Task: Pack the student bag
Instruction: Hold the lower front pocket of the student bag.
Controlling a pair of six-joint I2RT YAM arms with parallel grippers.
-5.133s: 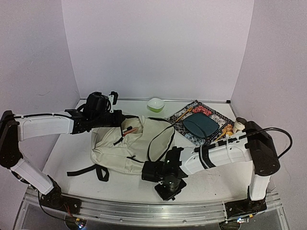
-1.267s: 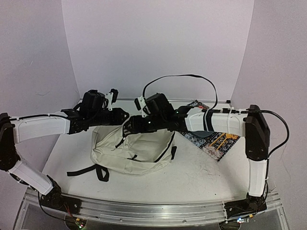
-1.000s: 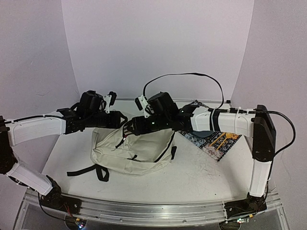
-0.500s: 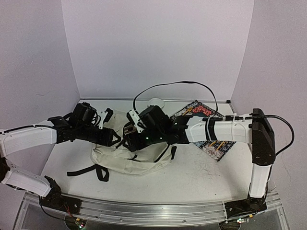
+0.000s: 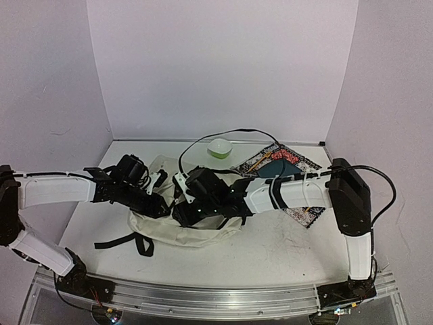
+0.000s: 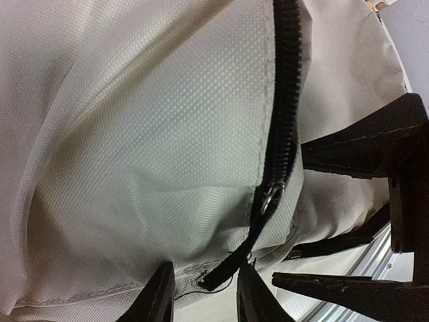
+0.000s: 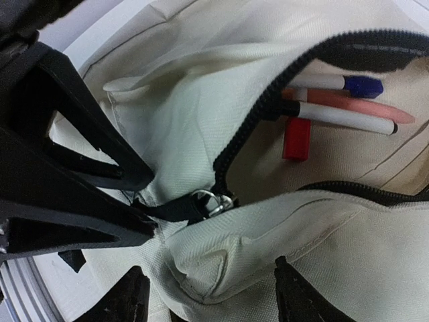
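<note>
Overhead, the student bag (image 5: 196,233) is lying left of centre on the table (image 5: 284,250), both arms reaching over it; a green bowl (image 5: 219,147) is sitting behind. In the left wrist view, the left gripper (image 6: 206,282) is straddling the black zipper (image 6: 285,100) at its tail end, fingers (image 6: 164,295) narrowly apart; whether it is pinching is unclear. In the right wrist view, the right gripper (image 7: 209,268) is hanging spread wide over a fabric corner beside the slider ring (image 7: 213,200), markers (image 7: 342,117) lying inside the unzipped pocket.
</note>
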